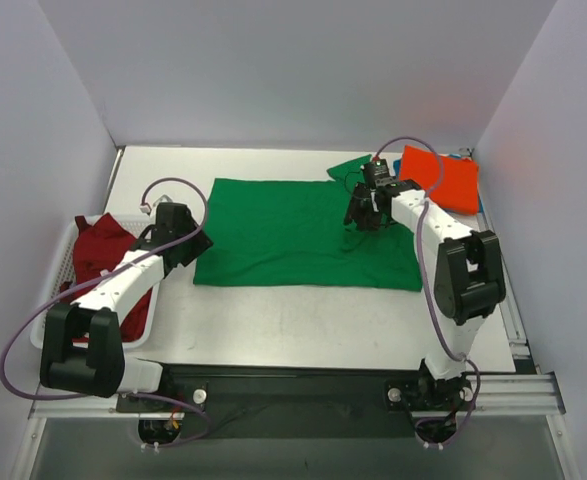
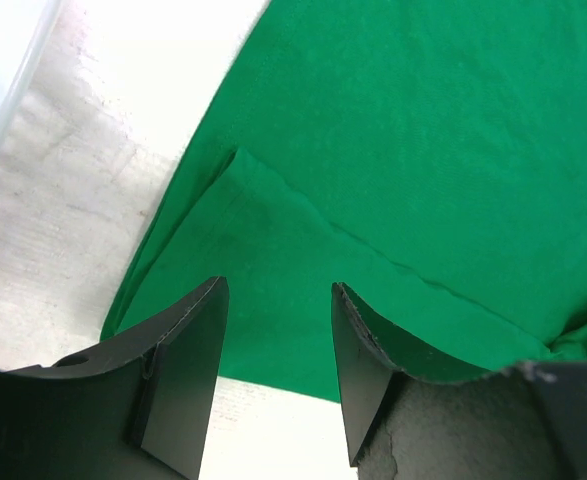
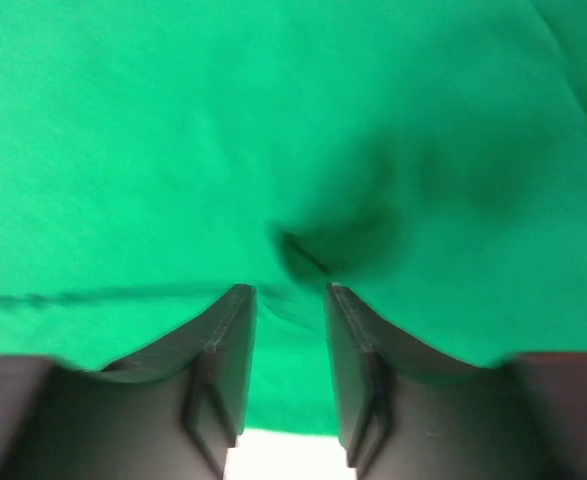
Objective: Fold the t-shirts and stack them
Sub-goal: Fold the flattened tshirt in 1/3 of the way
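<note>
The right gripper (image 3: 288, 360) is hovering close over the bright green short-sleeved cotton t-shirt (image 1: 293, 235), its two dark fingers standing narrowly apart. Green cloth and a strip of white table are showing through the gap between them, and nothing is visibly pinched. Just ahead of the fingertips the fabric is puckering into a small dark crease. From above, this gripper is sitting over the right-hand part of the shirt, inside its edge, with the right arm reaching in from the near right.

The left gripper (image 2: 278, 380) is holding its fingers moderately wide and is gripping nothing. It is hanging over the near-left corner of the green shirt, where a folded layer with a stitched hem is lying across the cloth below. The left arm is stretching over from the near left.

The green shirt is lying flat as a broad rectangle in the middle of the white table (image 1: 273, 320), with one sleeve (image 1: 349, 167) sticking out at its far-right corner.

A folded orange-red t-shirt (image 1: 443, 180) is resting at the far right of the table, just beside that sleeve. A dark red t-shirt (image 1: 98, 250) is lying crumpled inside the white slatted plastic basket (image 1: 53, 295) at the table's left edge, partly under the left arm.
</note>
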Action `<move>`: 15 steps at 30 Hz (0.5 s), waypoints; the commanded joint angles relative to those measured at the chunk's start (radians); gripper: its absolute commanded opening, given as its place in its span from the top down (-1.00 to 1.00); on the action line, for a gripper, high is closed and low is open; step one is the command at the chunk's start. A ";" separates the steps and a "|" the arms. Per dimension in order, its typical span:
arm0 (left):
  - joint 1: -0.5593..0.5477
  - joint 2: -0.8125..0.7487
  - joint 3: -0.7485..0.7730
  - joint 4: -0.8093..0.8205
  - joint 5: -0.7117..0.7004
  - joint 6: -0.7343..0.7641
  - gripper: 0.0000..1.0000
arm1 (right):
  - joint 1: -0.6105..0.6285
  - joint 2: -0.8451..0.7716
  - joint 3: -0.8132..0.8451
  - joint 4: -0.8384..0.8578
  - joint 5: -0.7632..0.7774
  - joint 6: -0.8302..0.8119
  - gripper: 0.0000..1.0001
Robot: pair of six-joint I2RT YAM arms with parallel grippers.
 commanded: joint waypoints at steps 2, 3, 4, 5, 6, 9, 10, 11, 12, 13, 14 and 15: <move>-0.013 -0.055 -0.038 0.035 -0.010 0.004 -0.12 | -0.021 -0.206 -0.198 0.025 0.106 0.067 0.41; -0.013 -0.054 -0.041 0.037 -0.007 0.003 -0.12 | -0.024 -0.255 -0.230 0.037 0.115 0.073 0.49; -0.016 -0.054 -0.043 0.040 -0.006 0.004 -0.12 | -0.022 -0.278 -0.293 0.062 0.126 0.075 0.52; -0.016 -0.054 -0.043 0.038 -0.004 0.004 -0.12 | -0.024 -0.295 -0.318 0.074 0.126 0.076 0.53; -0.018 -0.049 -0.044 0.040 -0.004 0.003 -0.12 | -0.025 -0.309 -0.335 0.082 0.126 0.081 0.59; -0.021 -0.046 -0.046 0.049 0.002 0.001 -0.11 | -0.024 -0.275 -0.350 0.082 0.126 0.069 0.69; -0.019 -0.043 -0.046 0.050 0.003 0.001 -0.11 | -0.024 -0.262 -0.341 0.082 0.121 0.069 0.70; -0.021 -0.042 -0.043 0.050 0.005 0.001 -0.11 | -0.024 -0.245 -0.335 0.085 0.117 0.066 0.71; -0.019 -0.042 -0.043 0.052 0.008 0.003 -0.11 | -0.022 -0.213 -0.327 0.094 0.110 0.061 0.72; -0.021 -0.039 -0.041 0.052 0.010 0.001 -0.11 | -0.024 -0.194 -0.318 0.100 0.104 0.050 0.72; -0.021 -0.037 -0.041 0.050 0.010 0.003 -0.11 | -0.024 -0.176 -0.289 0.100 0.095 0.046 0.72; -0.022 -0.034 -0.039 0.049 0.011 0.003 -0.11 | -0.024 -0.139 -0.274 0.099 0.092 0.040 0.73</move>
